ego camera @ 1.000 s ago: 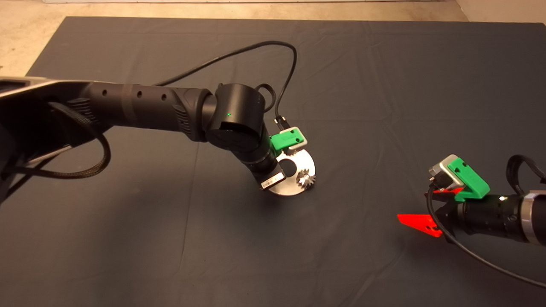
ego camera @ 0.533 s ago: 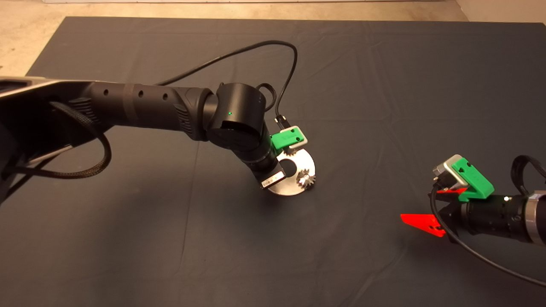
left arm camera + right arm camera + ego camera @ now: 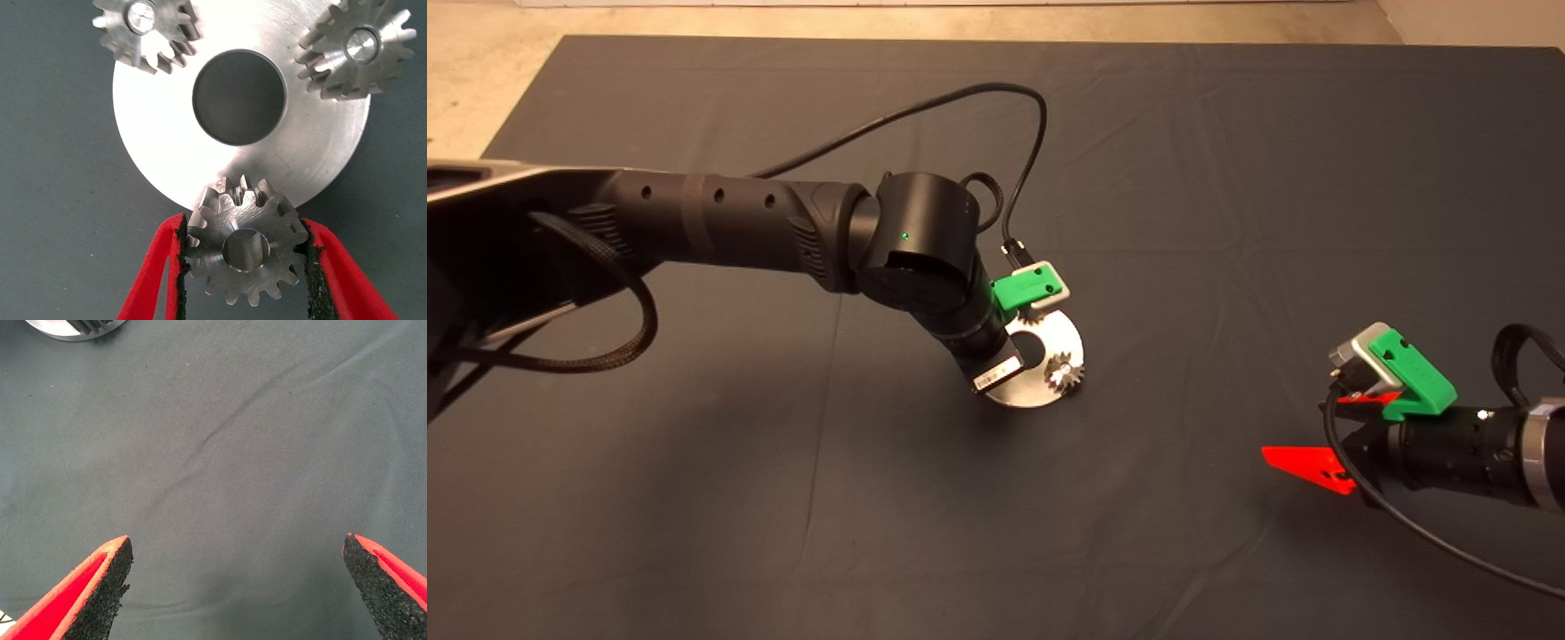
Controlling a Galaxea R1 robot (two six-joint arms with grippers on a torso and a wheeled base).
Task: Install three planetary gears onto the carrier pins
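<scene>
The silver carrier disc [image 3: 167,133] lies on the mat, mid-table in the head view [image 3: 1051,342]. Two planetary gears [image 3: 143,27] [image 3: 353,50] sit on carrier pins [image 3: 363,45] near its rim; both show in the head view [image 3: 1064,372], one only partly. My left gripper [image 3: 245,233] is shut on the third gear [image 3: 245,247] and holds it flat over the disc's rim. I cannot tell whether a pin is inside its hole. In the head view the left arm [image 3: 925,258] hides the fingers. My right gripper [image 3: 1329,434] is open and empty at the mat's right side.
The dark mat [image 3: 1227,178] is wrinkled. A black cable [image 3: 996,93] loops above the left wrist. The right wrist view shows open fingertips [image 3: 113,563] over bare mat, with the disc's edge [image 3: 73,330] at the picture's border. Floor shows beyond the mat's far edge.
My right gripper drew back slightly to the right, then stopped. My left gripper has stayed over the disc.
</scene>
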